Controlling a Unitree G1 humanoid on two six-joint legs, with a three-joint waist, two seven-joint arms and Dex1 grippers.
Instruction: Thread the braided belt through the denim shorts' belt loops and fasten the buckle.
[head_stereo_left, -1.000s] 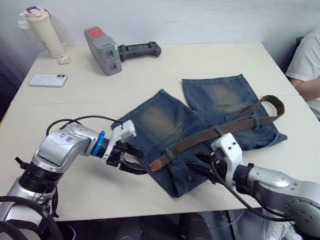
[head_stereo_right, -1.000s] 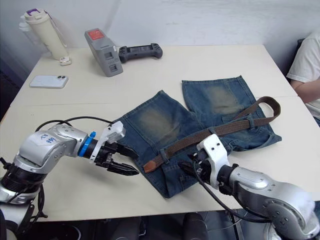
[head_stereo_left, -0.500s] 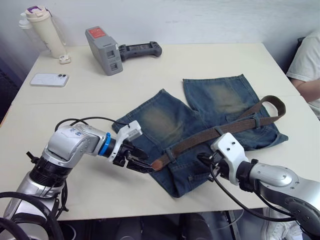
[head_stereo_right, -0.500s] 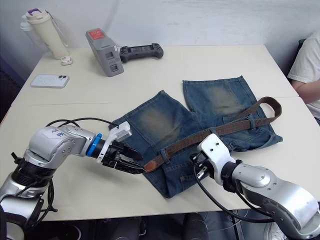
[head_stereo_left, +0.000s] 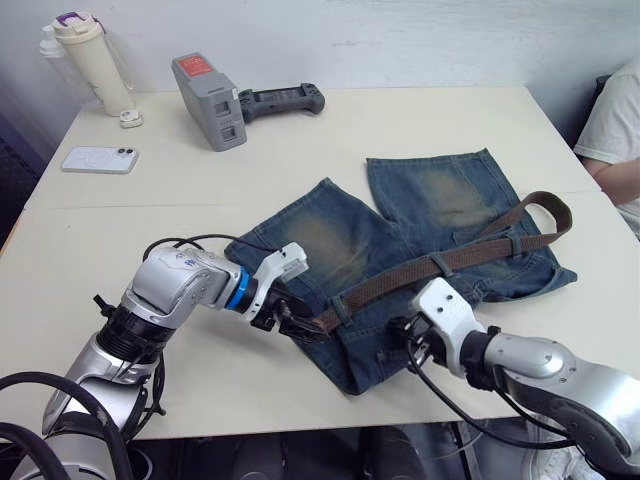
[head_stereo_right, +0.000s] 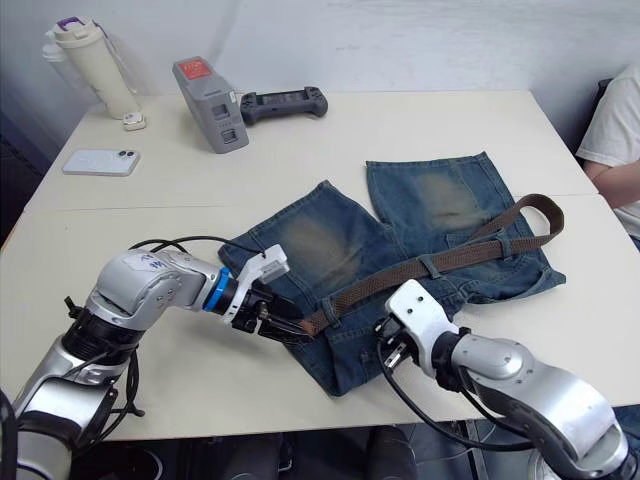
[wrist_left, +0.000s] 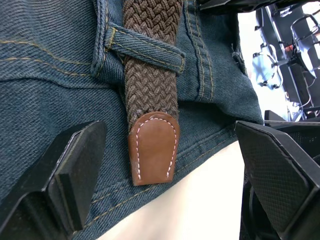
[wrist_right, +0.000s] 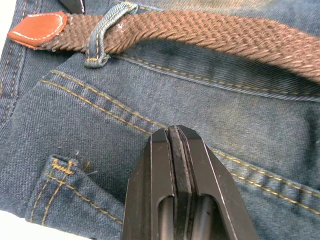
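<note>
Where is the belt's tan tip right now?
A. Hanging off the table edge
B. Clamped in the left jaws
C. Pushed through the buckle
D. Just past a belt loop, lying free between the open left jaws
D: the tan tip lies on the shorts just past a belt loop, with the left gripper open either side.

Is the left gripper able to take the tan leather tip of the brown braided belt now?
Probably yes. The left gripper has its jaws open on either side of the tan leather tip, which sticks out past the blue denim belt loop, with nothing lying between.
</note>
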